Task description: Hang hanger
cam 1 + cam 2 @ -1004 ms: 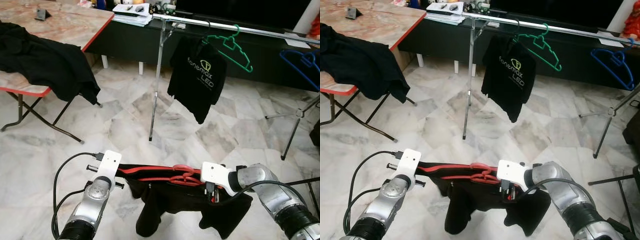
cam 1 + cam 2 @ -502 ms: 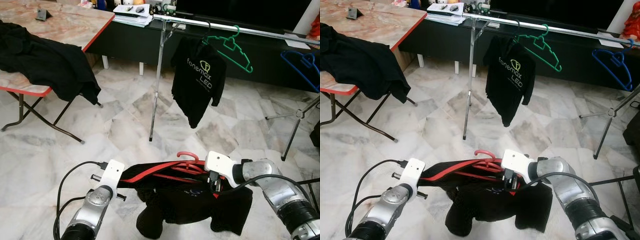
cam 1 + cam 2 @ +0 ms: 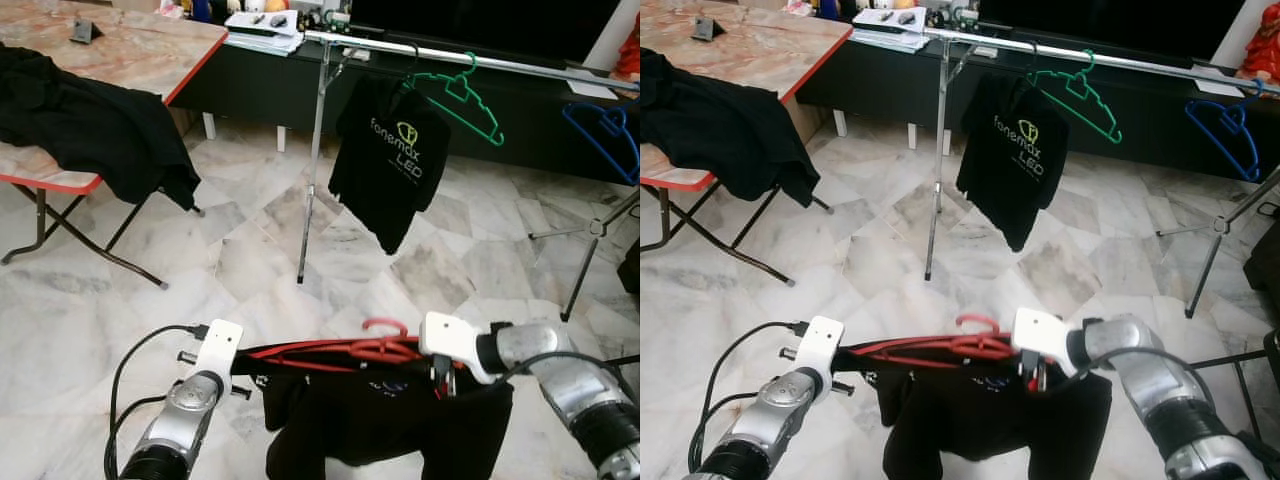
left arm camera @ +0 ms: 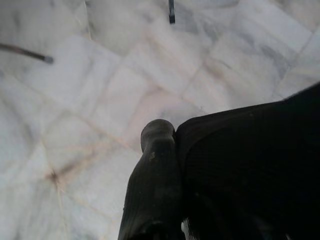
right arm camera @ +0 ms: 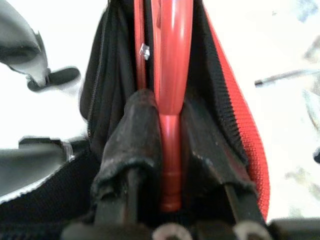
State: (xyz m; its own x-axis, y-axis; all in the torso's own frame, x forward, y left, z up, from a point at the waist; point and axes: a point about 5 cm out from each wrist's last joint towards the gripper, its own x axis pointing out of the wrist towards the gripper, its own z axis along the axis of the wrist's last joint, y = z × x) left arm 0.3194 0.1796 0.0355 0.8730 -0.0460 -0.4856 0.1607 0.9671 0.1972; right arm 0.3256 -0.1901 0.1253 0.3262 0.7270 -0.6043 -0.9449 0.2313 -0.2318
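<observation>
Low in front of the robot, over the pale marble floor (image 3: 250, 260), a red hanger (image 3: 340, 350) was held level between its two arms, a black garment (image 3: 390, 420) with red trim draped on it and hanging down. The right gripper (image 5: 167, 150) was clamped on the hanger: in the right wrist view its two black fingers (image 5: 135, 130) pressed against either side of the red bar, with folds of the black cloth caught alongside. The hanger's hook (image 3: 385, 327) curled upward just beside the white wrist of that arm. The left gripper (image 3: 250, 362) was at the other end of the garment. In the left wrist view one black finger (image 4: 155, 185) lay tight against the dark cloth, but the second finger was hidden by it, so I could not tell whether that gripper was closed or not.

Beyond them stood a silver clothes rail (image 3: 440, 55) on a thin upright pole (image 3: 314, 160), well apart from the held hanger. From the rail hung a black T-shirt (image 3: 392, 160) with light lettering, an empty green hanger (image 3: 460, 90) just beside it, and a blue hanger (image 3: 605, 130) further along toward the robot's right. Off to the robot's left was a folding table (image 3: 130, 50) with a red edge, and another black garment (image 3: 90, 125) lay slumped over its near corner.
</observation>
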